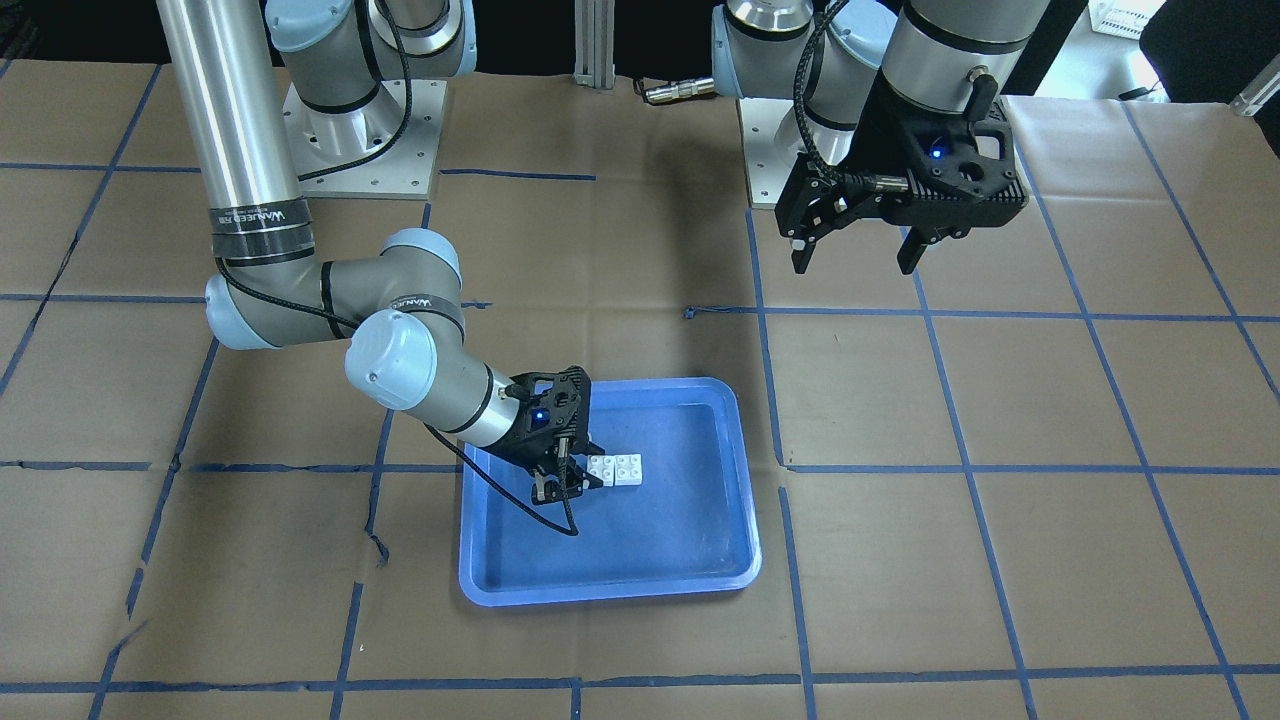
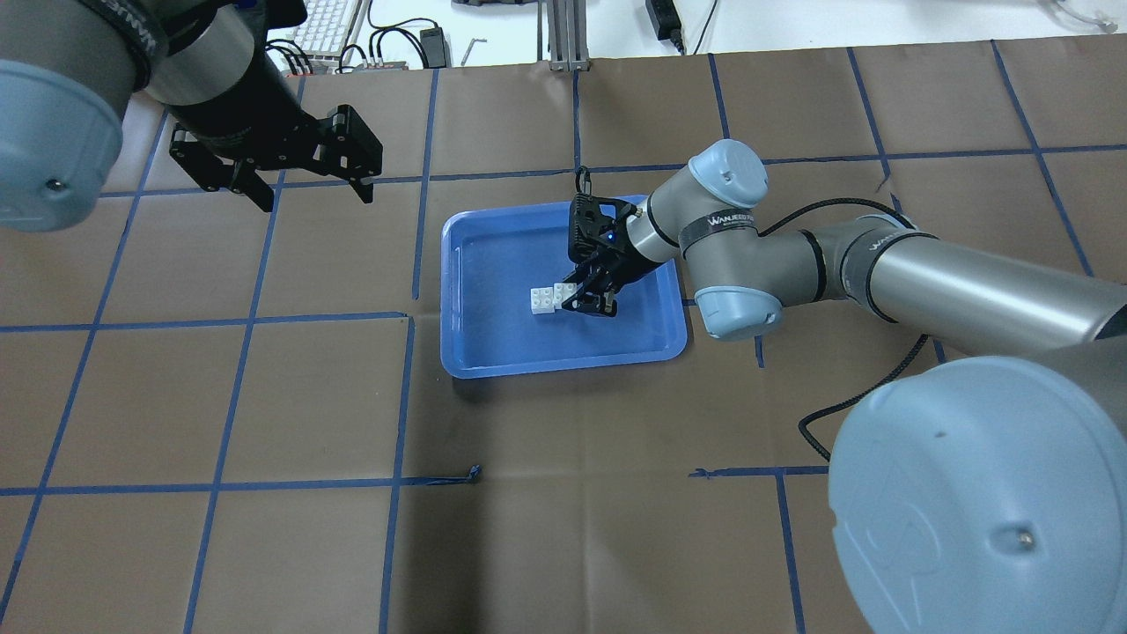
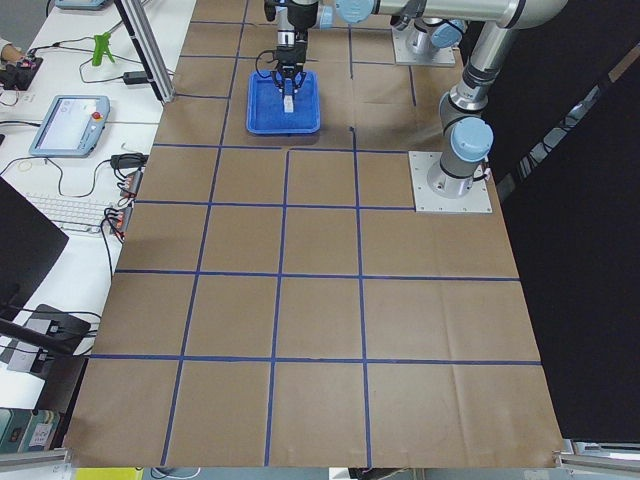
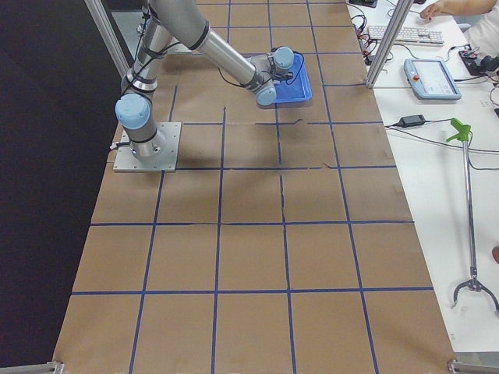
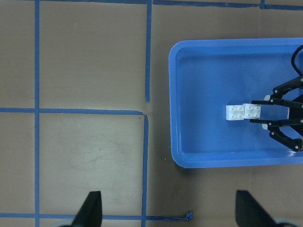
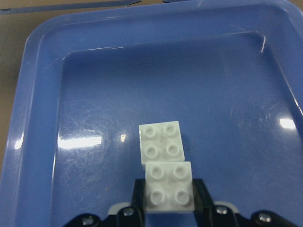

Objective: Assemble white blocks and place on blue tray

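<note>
The right hand point(image 1: 568, 479) is closed on the nearer of the two white blocks point(image 6: 164, 171), which are separate, inside the blue tray point(image 1: 600, 592); whether they already touch its floor is not clear. The left hand point(image 1: 855, 262) hangs open over the counter point(image 1: 1000, 560), well apart. This seems the placing step: next, release and lift straight up

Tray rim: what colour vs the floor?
Tray rim is lighter blue than its glossy blue floor; right wrist view shows it best.
</note>
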Motion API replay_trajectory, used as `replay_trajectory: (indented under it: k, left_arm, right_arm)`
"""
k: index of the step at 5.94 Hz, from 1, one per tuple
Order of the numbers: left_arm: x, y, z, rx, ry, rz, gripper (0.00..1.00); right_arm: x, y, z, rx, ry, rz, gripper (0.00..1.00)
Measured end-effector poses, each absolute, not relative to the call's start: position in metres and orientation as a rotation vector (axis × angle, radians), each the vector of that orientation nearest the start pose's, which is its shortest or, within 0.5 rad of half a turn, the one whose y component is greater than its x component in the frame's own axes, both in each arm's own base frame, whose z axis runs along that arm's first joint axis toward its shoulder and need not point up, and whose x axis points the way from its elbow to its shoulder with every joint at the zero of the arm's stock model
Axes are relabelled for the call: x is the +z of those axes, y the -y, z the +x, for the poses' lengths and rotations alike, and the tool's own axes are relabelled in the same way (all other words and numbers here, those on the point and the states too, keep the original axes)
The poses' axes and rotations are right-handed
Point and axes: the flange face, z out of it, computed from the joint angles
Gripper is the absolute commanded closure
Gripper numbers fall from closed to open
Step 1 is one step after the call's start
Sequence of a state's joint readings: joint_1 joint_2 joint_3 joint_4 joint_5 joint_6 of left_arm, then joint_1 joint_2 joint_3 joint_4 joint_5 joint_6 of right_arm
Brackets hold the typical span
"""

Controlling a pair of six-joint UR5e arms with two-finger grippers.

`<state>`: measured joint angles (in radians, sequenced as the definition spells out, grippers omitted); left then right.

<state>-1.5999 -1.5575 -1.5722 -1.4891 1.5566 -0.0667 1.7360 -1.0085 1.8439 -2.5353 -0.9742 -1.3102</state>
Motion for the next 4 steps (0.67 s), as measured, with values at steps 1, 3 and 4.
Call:
replay_trajectory:
  k: [1, 3, 4]
  left_arm:
    - [0.5025, 0.4909, -0.1491, -0.148, -3.156, -0.061, 0.01]
    - [0.5026, 0.4909, -0.1490, -0.149, -3.156, -0.064, 0.01]
    - [0.5026, 0.4909, -0.1490, -0.149, -3.156, -0.065, 0.01]
  right_arm:
    - [0.1604, 0.5577, 0.2850, -0.579, -1.924, -1.817, 0.71]
    - [0.1578, 0.5542, 0.2845, -0.578, -1.924, -1.817, 0.71]
    - [0.1587, 0.5546, 0.2847, -0.588, -1.923, -1.820, 0.71]
